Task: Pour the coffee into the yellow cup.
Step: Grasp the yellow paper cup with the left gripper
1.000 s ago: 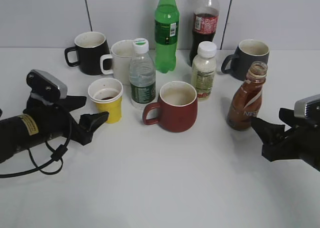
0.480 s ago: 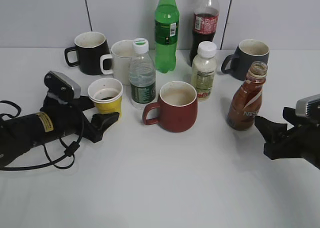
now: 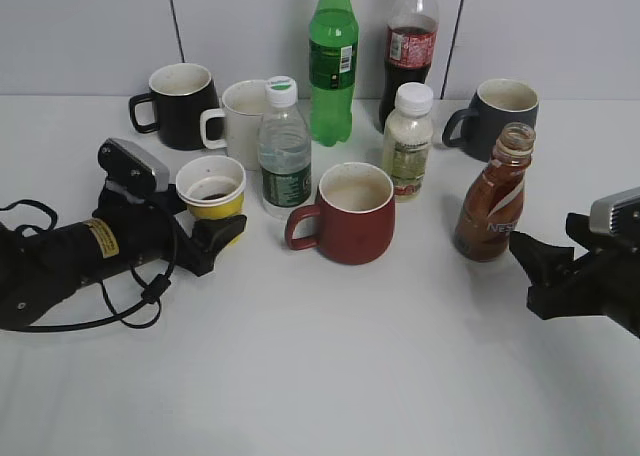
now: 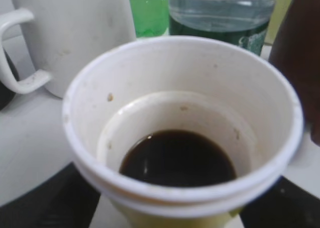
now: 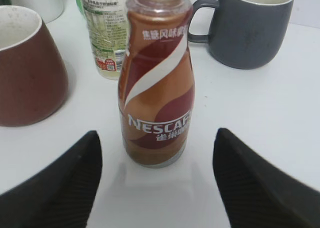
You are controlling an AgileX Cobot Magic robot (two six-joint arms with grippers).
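One shallow pool of coffee [image 4: 177, 159] already lies in the bottom of the yellow cup [image 3: 211, 191], which stands upright on the counter [image 3: 330, 356] at front left of the group. You have the left gripper [image 3: 200, 231] around it: its fingers [image 3: 222, 231] are spread, one on each side of the cup's lower body, and you cannot tell from either view whether they touch the wall. Just behind the cup stands a white mug [image 3: 238, 123], with a black mug [image 3: 180, 104] to its left. A clear water bottle [image 3: 285, 156] stands just right of the cup and a dark red mug [image 3: 350, 212] beyond that. The green bottle [image 3: 332, 61], cola bottle [image 3: 411, 41], white-capped bottle [image 3: 408, 141] and grey mug [image 3: 500, 116] make up the back and right.

Your Nescafe bottle [image 3: 493, 196] stands upright and capless, well apart from the cup, with the red mug between them. The right gripper [image 3: 535, 271] sits near the bottle, fingers [image 5: 55, 180] spread wide and clear of it.

Since one second ago, the left gripper has advanced from short of the cup to straddling it; the right has barely shifted.

The cup's yellow wall is largely cut off in the left wrist view.
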